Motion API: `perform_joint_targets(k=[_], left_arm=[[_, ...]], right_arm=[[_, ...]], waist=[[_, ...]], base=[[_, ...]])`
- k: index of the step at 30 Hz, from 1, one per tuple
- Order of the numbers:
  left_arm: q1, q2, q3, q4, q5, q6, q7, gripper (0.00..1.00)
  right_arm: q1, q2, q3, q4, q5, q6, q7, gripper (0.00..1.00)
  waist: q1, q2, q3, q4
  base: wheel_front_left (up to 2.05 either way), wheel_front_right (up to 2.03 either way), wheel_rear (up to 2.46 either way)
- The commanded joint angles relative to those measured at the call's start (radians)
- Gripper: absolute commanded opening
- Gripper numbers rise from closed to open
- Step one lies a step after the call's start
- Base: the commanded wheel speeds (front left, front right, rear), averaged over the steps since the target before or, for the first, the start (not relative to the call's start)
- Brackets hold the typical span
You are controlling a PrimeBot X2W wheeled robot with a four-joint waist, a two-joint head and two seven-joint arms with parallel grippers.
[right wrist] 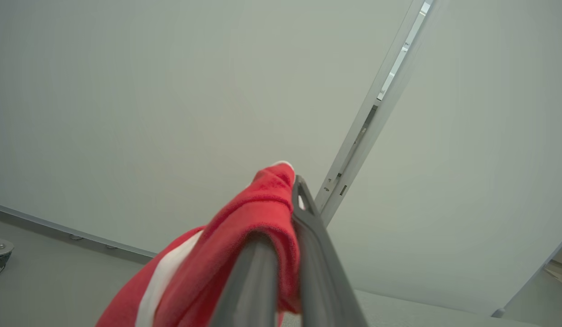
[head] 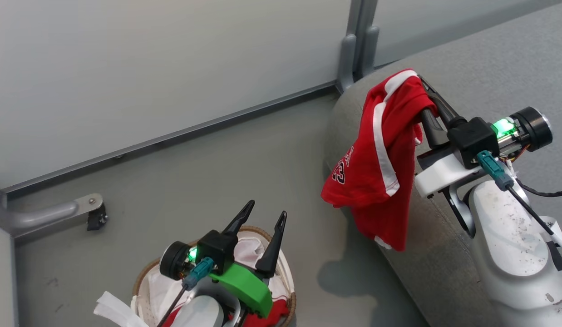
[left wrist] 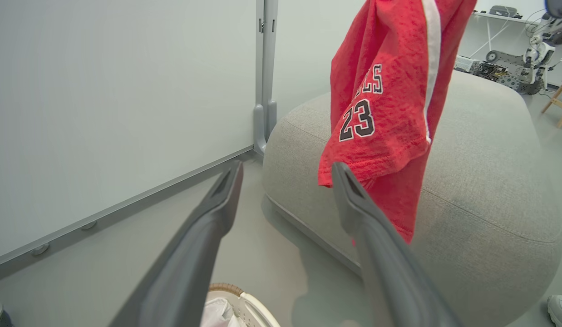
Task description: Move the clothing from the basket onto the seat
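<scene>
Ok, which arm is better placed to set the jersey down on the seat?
Right. The right end effector is shut on the red jersey, hanging at the seat's edge; the left end effector is open, empty, above the basket.

From up on the head, the camera looks steeply down at the floor [head: 244, 172], with the partition wall [head: 149, 68] across its top and the seat [head: 490, 63] along its right. The left wrist camera sits low, just above the basket [left wrist: 224, 289], and faces out between the left fingers [left wrist: 208, 227] toward wall and seat, the red jersey [left wrist: 381, 100] hanging near. The right wrist camera, over the seat, points along the right fingers [right wrist: 317, 254] at the wall, jersey cloth right up against it. All three catch the wall's grey post [right wrist: 367, 122]; head and left wrist share seat, basket and jersey.
</scene>
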Motion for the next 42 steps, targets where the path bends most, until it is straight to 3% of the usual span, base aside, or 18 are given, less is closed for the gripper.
perform_joint_targets(k=[1, 7, 14, 19, 27, 32, 37, 42], left_arm=[[-0.024, 0.002, 0.0, -0.006, 0.007, -0.003, 0.0, 1.0], [-0.061, 0.003, -0.028, -0.008, 0.017, -0.003, 0.0, 1.0], [-0.104, 0.023, -0.054, -0.015, 0.022, -0.003, 0.0, 1.0], [-0.138, 0.04, -0.067, -0.014, 0.026, -0.003, 0.0, 1.0], [-0.215, 0.073, -0.08, -0.034, 0.04, -0.003, 0.0, 1.0], [-0.256, 0.092, -0.073, -0.058, 0.053, -0.003, 0.0, 1.0], [-0.283, 0.113, -0.08, -0.073, 0.064, -0.003, 0.0, 1.0], [-0.306, 0.131, -0.077, -0.087, 0.073, -0.003, 0.0, 1.0]], right_arm=[[-0.018, -0.005, -0.002, -0.002, 0.006, -0.001, -0.005, 0.0], [-0.053, -0.015, -0.01, 0.002, 0.009, -0.001, -0.005, 0.0], [-0.119, -0.025, -0.07, 0.029, -0.001, -0.001, -0.005, 0.0], [-0.244, -0.047, -0.174, 0.079, -0.018, -0.001, -0.005, 0.0], [-0.514, -0.19, -0.294, 0.154, -0.047, -0.001, -0.005, 0.0], [-0.631, -0.247, -0.355, 0.216, -0.089, -0.001, -0.005, 0.0], [-0.659, -0.25, -0.414, 0.299, -0.127, -0.001, -0.004, 0.0], [-0.591, -0.219, -0.462, 0.366, -0.165, -0.001, -0.004, 0.0]], waist=[[0.0, 0.0, 0.064, -0.089], [0.0, 0.0, 0.126, -0.149], [0.0, 0.0, 0.201, -0.152], [0.0, 0.0, 0.265, -0.123], [0.0, 0.0, 0.4, -0.044], [0.0, 0.0, 0.481, -0.007], [0.0, 0.0, 0.553, 0.019], [0.0, 0.0, 0.615, 0.034]], base=[[0.0, 0.0, 0.0], [0.0, 0.0, 0.0], [0.0, 0.0, 0.0], [0.0, 0.0, 0.0], [0.0, 0.0, 0.0], [0.0, 0.0, 0.0], [0.0, 0.0, 0.0], [0.0, 0.0, 0.0]])
